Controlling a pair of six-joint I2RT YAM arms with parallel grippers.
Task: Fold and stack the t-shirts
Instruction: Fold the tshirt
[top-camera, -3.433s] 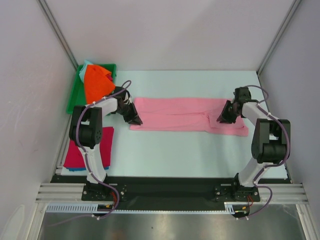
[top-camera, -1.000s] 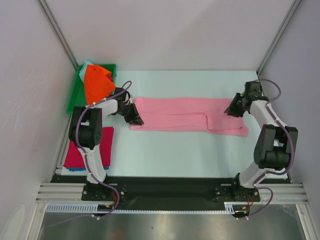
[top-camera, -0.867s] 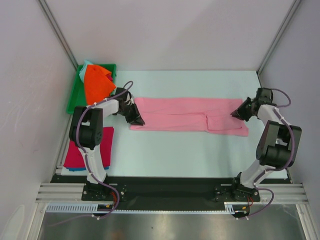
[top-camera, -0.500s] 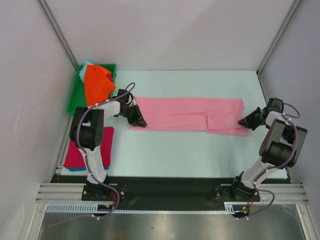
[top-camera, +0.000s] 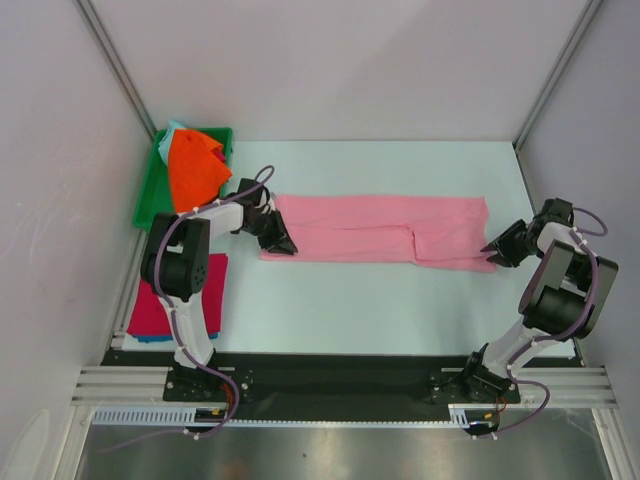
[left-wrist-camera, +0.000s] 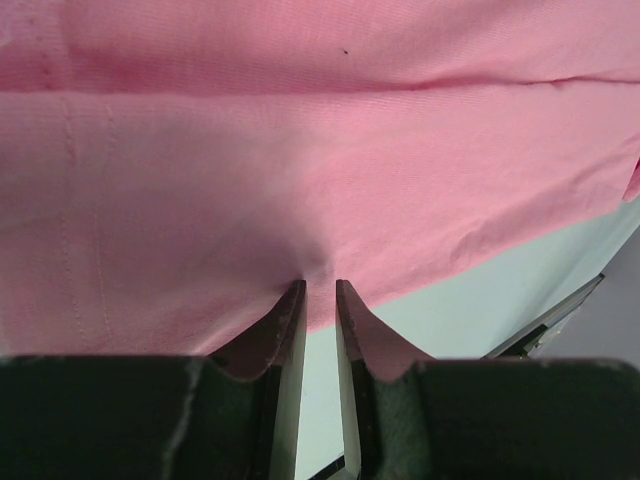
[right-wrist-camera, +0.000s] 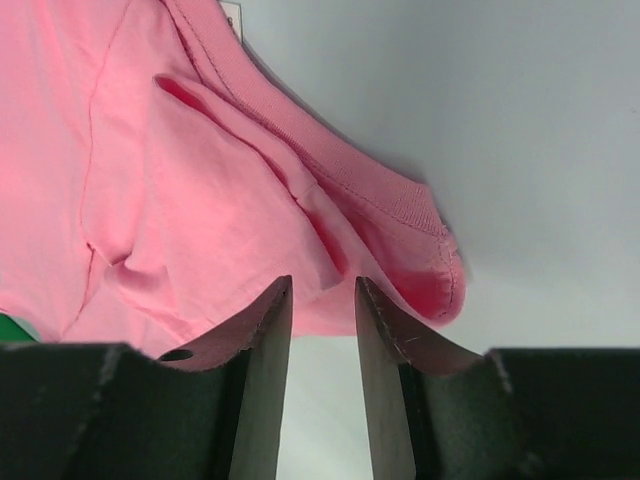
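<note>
Right gripper (top-camera: 497, 246) moved to pink tee (top-camera: 370, 228) collar end, slightly parted; left gripper (top-camera: 284, 243) slightly open over hem.

Left hand (left-wrist-camera: 319, 300) slightly open at pink t-shirt (left-wrist-camera: 300, 170) edge

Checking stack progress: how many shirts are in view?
6 visible, perhaps more hidden: pink shirt spread on the table, orange shirt over a teal one and a dark red one in the green bin, magenta folded shirt over a blue one at near left.
</note>
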